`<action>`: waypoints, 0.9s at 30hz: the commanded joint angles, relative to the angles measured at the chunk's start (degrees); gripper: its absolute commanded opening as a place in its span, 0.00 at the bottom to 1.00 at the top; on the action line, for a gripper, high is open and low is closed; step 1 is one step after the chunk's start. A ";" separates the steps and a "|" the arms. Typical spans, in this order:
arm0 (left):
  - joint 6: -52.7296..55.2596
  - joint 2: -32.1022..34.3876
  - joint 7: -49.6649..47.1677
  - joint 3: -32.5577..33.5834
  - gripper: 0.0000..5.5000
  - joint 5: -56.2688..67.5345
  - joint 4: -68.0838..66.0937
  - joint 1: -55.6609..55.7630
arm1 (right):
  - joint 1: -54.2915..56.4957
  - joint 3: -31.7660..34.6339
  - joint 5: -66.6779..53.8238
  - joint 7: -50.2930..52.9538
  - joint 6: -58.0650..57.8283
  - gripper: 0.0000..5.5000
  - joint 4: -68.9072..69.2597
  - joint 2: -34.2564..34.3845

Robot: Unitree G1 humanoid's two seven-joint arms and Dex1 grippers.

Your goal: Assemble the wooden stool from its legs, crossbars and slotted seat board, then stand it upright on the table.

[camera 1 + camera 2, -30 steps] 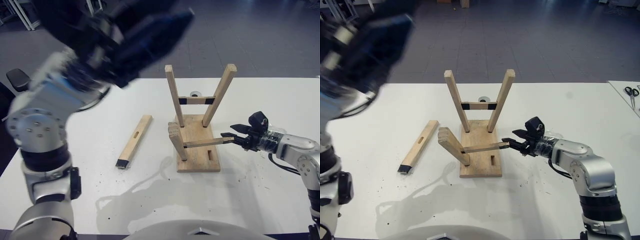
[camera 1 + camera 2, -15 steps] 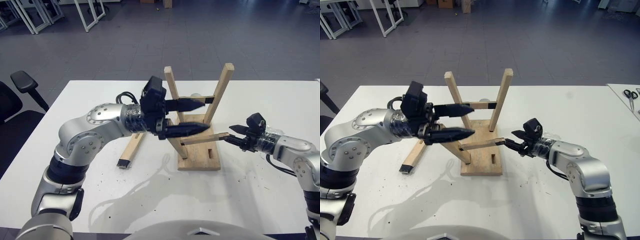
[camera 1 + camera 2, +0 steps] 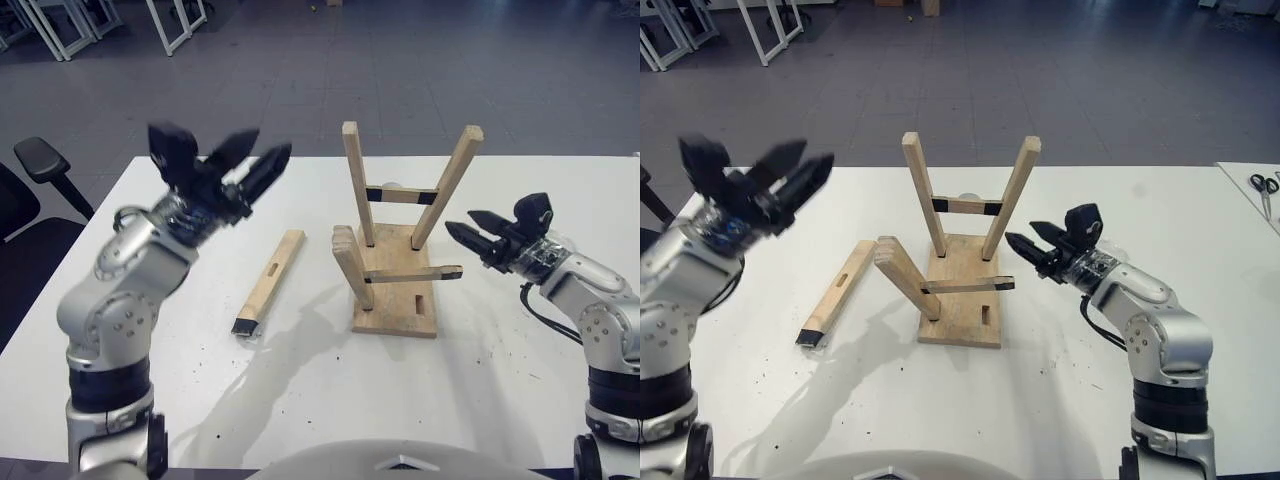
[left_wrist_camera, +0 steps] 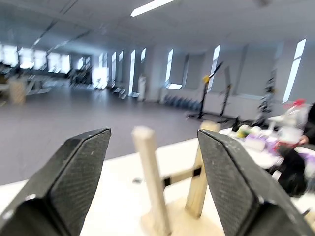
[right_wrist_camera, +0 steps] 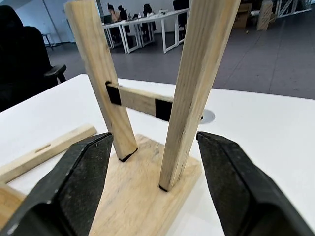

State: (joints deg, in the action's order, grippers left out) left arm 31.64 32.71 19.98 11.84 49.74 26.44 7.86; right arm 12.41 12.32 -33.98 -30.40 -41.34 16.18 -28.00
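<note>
**Half built, both grippers wide**

Seat board lies flat on the table, two legs standing in it with a crossbar between. A third leg leans at the front. A fourth leg lies loose to the left. Left gripper hangs in the air, fingers spread wide. Right gripper is wide too, just right of the board and not touching.

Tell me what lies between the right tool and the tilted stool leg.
A crossbar: one end sits in the tilted leg, its black-tipped free end near the open right tool, not touching it. The left eye view shows it.
</note>
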 commanded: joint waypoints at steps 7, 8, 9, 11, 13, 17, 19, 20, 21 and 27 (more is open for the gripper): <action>-5.24 -0.19 4.15 -5.55 0.50 -18.83 -5.86 -21.98 | 1.24 0.50 0.31 2.88 1.39 0.56 0.37 0.48; -5.43 -0.64 5.11 -5.70 0.50 -19.03 -7.02 -22.43 | 1.31 0.36 0.28 2.87 1.33 0.56 0.35 0.44; -6.06 -0.66 5.96 -6.02 0.50 -19.91 -8.44 -22.64 | 1.34 0.13 0.26 2.77 1.22 0.56 0.31 0.38; -6.83 -0.59 6.98 -6.21 0.50 -21.78 -10.90 -22.85 | 1.42 -0.20 0.13 2.49 0.93 0.56 0.24 0.18; -7.24 -0.40 7.25 -6.60 0.50 -23.95 -12.74 -23.63 | 1.47 -0.34 -0.07 2.18 0.65 0.56 0.19 -0.06; -6.28 -1.29 7.37 -7.91 0.50 -26.61 -15.45 -25.46 | 1.51 -0.61 -0.17 1.72 0.22 0.56 0.20 -0.39; -5.35 -1.63 7.61 -8.32 0.50 -26.96 -15.80 -25.92 | 1.63 -0.77 -0.08 1.57 0.12 0.56 0.03 -0.41; -4.58 -1.74 7.43 -8.42 0.50 -27.06 -15.85 -25.88 | 1.62 -0.85 -0.01 1.52 0.08 0.56 -0.04 -0.42; -3.94 -1.71 7.16 -8.61 0.50 -27.51 -15.90 -25.61 | 1.62 -0.88 0.05 1.48 0.07 0.56 -0.11 -0.42; -1.04 -2.24 3.66 -8.23 0.37 -29.77 -15.57 -22.96 | 1.58 -0.67 0.08 1.46 0.01 0.56 0.11 -0.64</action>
State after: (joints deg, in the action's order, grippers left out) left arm 27.57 30.80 25.28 4.27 21.52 11.91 -15.03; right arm 12.94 11.71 -33.95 -28.92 -40.85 16.18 -27.84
